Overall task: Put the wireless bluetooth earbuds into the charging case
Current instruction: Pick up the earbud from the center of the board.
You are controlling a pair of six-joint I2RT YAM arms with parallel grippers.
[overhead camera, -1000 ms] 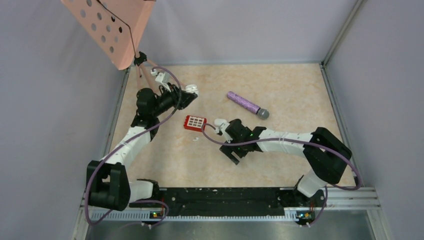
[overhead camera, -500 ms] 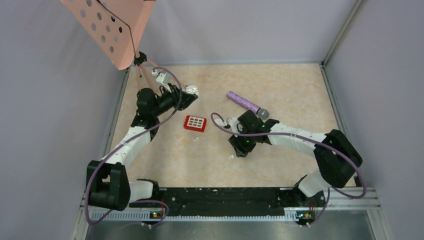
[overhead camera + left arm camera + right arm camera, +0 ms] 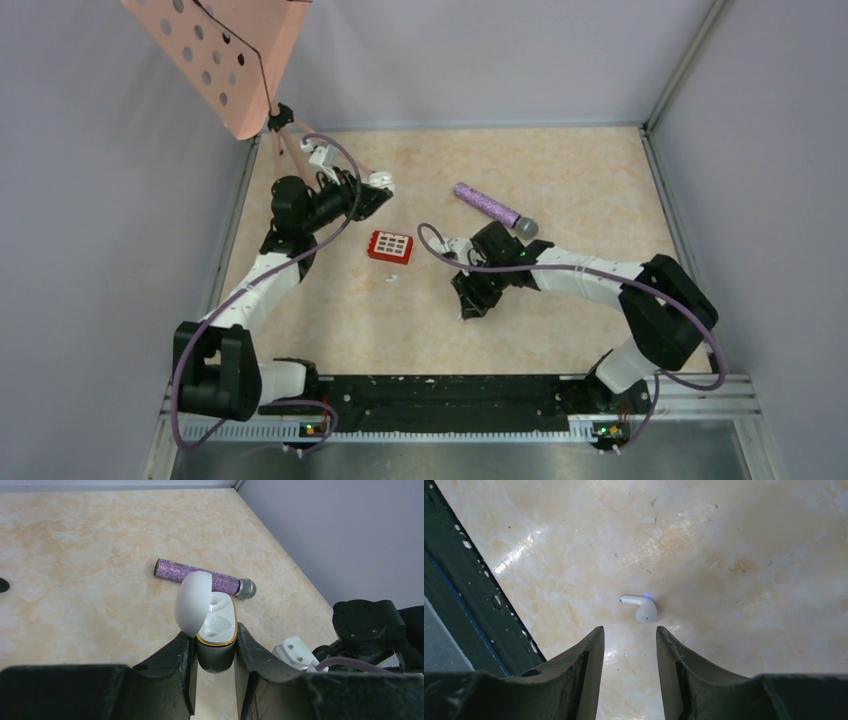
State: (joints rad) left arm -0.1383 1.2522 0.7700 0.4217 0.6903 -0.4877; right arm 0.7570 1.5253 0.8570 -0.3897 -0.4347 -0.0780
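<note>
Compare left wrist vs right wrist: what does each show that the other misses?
Left wrist only: the charging case, lid up and wells looking empty, clamped in the left gripper, with the purple microphone lying behind it. Right wrist only: one white earbud lying on the table just beyond the parted fingers of the right gripper, not between them. Both: the beige marbled table.

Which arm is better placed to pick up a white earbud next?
Right. The right gripper hangs just above a white earbud lying on the table, jaws apart, the bud just past its fingertips. The left gripper is shut on the open charging case and cannot take anything else.
</note>
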